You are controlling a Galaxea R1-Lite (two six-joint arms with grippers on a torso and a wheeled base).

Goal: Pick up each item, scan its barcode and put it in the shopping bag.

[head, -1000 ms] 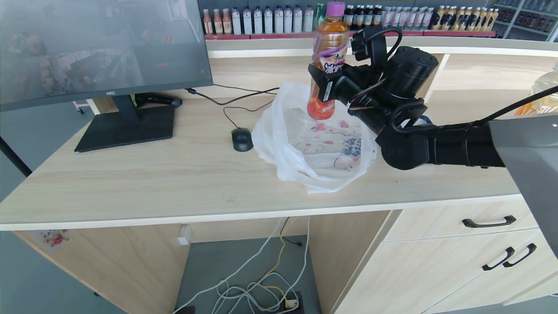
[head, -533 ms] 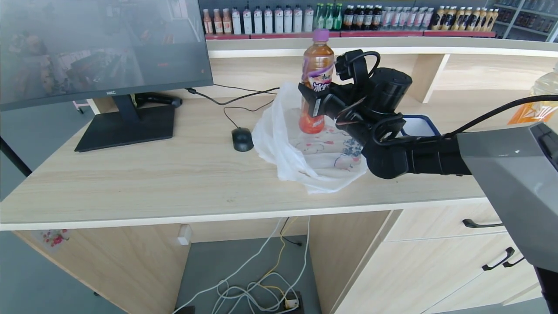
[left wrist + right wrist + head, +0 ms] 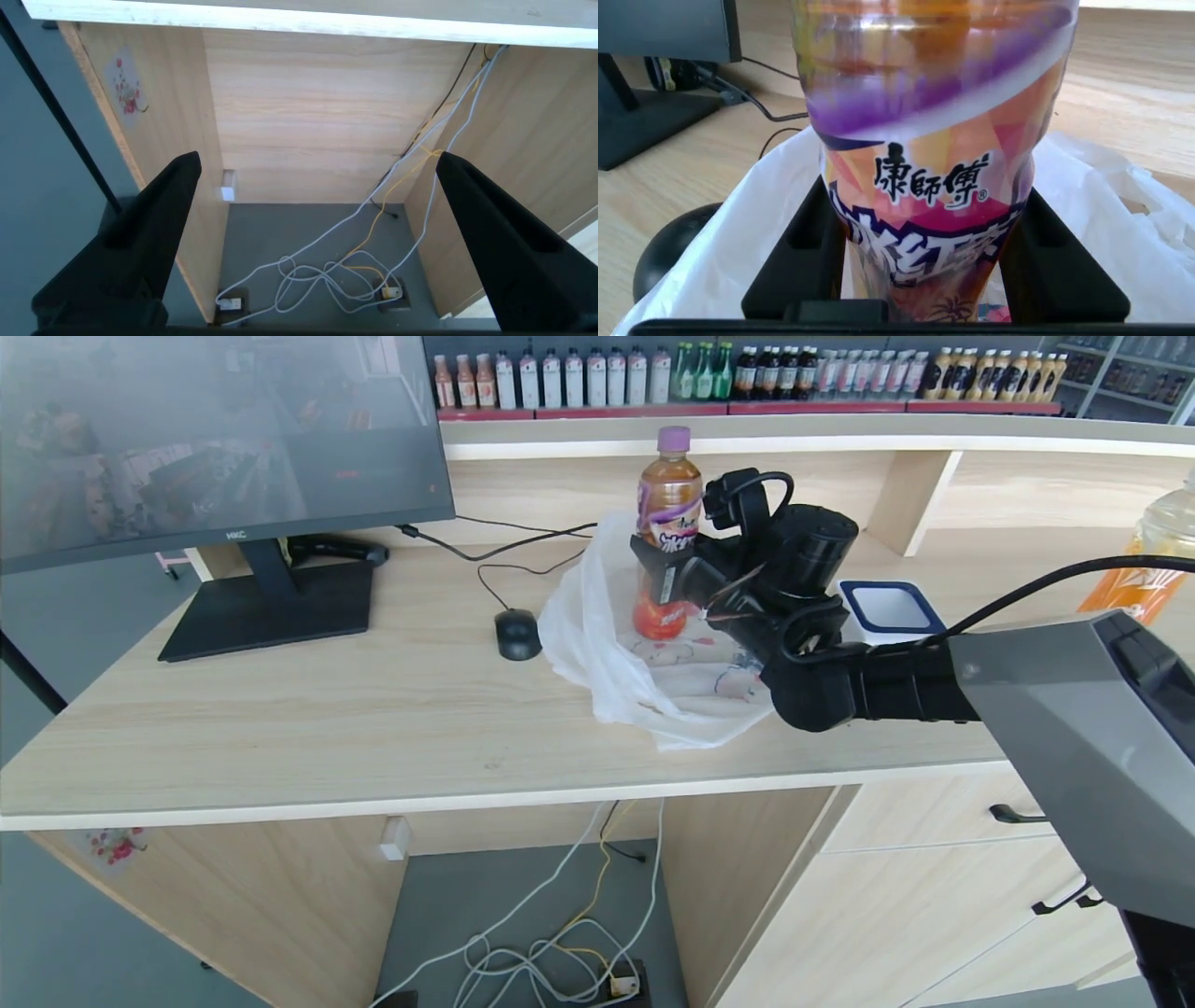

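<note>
1. Note that the right gripper [image 3: 665,577] pinches the bottle [image 3: 670,497] mid-body, which keeps it upright.
2. The bottle's base sits at the bag's [image 3: 597,663] open mouth, so a release should drop it inside.
3. The left gripper [image 3: 318,173] hangs spread below the counter.

Plastic bottle [image 3: 668,509]: orange drink, purple cap, purple-pink label. Upright, clamped at mid-body in right gripper [image 3: 665,581], base inside open mouth of white shopping bag [image 3: 597,653]. Thin crumpled shopping bag lies on bench [image 3: 373,709], printed item inside.
</note>
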